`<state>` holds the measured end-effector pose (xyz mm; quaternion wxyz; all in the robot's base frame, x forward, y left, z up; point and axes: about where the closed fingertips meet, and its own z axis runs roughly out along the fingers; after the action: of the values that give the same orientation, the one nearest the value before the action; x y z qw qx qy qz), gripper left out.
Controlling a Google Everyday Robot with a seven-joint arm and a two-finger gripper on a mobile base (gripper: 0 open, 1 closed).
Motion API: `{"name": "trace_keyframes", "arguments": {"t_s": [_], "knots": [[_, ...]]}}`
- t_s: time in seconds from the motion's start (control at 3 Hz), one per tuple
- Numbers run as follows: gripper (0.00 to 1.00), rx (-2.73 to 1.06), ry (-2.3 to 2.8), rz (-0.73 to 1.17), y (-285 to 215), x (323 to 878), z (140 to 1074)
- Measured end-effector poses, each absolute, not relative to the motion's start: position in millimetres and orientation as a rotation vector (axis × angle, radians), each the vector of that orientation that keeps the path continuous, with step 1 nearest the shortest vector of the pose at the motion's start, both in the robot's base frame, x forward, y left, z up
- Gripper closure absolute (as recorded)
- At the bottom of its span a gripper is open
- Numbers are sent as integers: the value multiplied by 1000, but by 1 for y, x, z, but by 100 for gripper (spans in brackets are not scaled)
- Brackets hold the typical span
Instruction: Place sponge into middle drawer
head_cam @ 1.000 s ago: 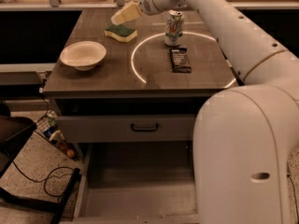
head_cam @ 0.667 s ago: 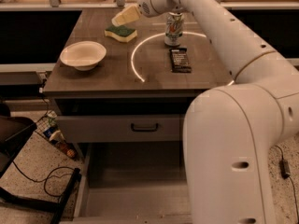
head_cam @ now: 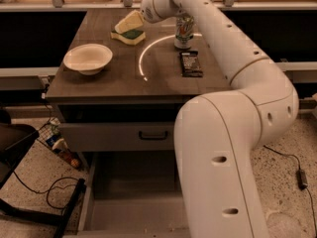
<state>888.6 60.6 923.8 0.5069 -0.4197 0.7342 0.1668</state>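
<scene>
The sponge (head_cam: pixel 129 35), yellow foam with a dark green layer on top, lies on the back left part of the wooden countertop (head_cam: pixel 99 81). My gripper (head_cam: pixel 130 23) hangs directly over the sponge, still several centimetres above its top. The arm reaches to it from the lower right across the counter. The middle drawer (head_cam: pixel 131 209) stands pulled out low in front of the cabinet, showing a smooth grey floor with nothing visible in it; the arm hides its right part.
A white bowl (head_cam: pixel 88 58) sits at the counter's left. A drink can (head_cam: pixel 183 31) and a dark snack bar (head_cam: pixel 190 63) lie right of the sponge. A closed drawer with a dark bar handle (head_cam: pixel 152 135) sits above the open one. Cables and a chair base are at floor left.
The gripper has dropped slightly toward the sponge, and the arm's lower body has shifted left in view. The sponge has not moved.
</scene>
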Motion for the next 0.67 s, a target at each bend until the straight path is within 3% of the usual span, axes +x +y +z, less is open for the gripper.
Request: {"name": "trace_keyframes", "arguments": {"t_s": [0.67], "knots": [[0, -1036, 1869, 506, 72, 890, 886]]}}
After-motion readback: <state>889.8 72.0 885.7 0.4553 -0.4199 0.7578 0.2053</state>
